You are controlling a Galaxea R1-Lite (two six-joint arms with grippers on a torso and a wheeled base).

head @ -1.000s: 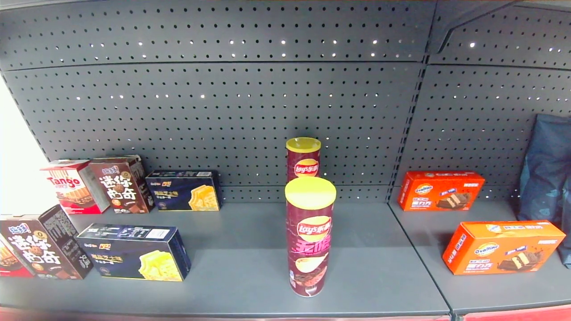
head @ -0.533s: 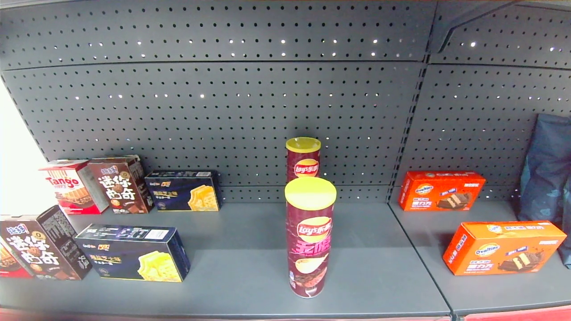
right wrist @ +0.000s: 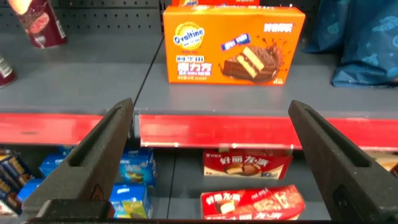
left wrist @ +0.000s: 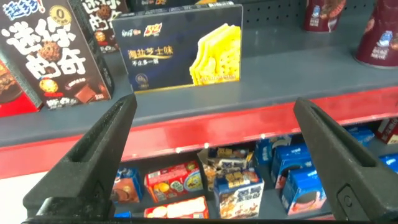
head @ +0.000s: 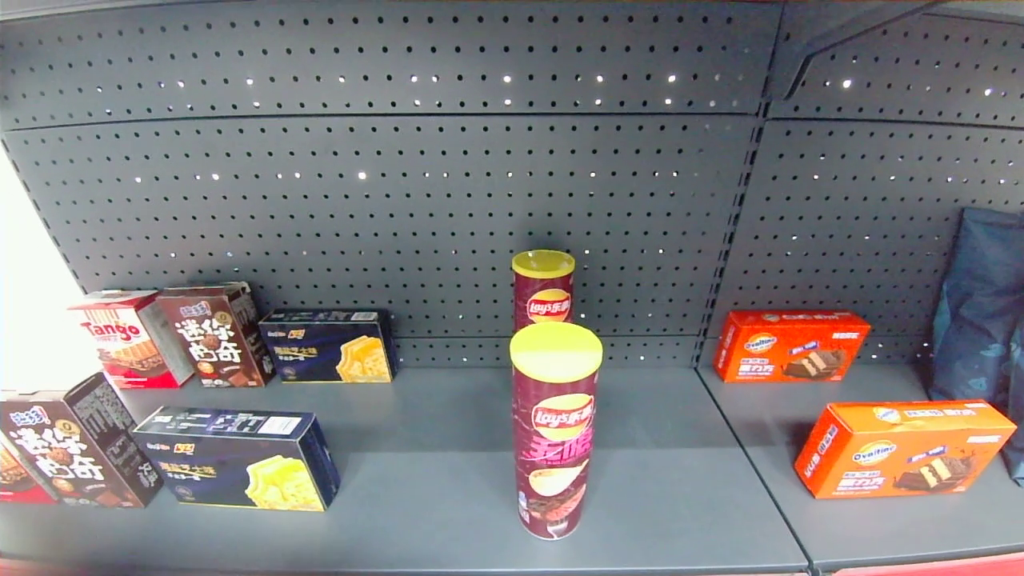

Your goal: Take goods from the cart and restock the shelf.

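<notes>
Standing upright near the middle of a dark grey metal shelf (head: 448, 480) is a tall maroon crisp tube with a yellow lid (head: 555, 432). A second maroon tube (head: 543, 292) of the same kind stands directly behind it, by the perforated grey back panel (head: 400, 200). To the robot's left, a navy box with a yellow cracker picture (head: 240, 460) sits near the shelf's front, with a matching rear navy box (head: 328, 346) by the panel. Further left are a brown chocolate-biscuit box (head: 68, 448) at the front, a second brown box (head: 216, 336) at the back, and a red wafer box (head: 128, 340) beside that one. On the adjoining shelf section to the right, an orange cake box (head: 900, 448) lies near the front, a second orange box (head: 788, 346) lies behind it, and a dark blue bag (head: 980, 304) stands at the far right. The left pincer (left wrist: 214, 106) hangs before the shelf's red front edge (left wrist: 186, 134), facing the front navy box, its black fingers spread wide apart. The right pincer (right wrist: 211, 107) faces the front orange box, fingers likewise wide apart. Blue and red snack packs (right wrist: 249, 168) fill a lower tier.
</notes>
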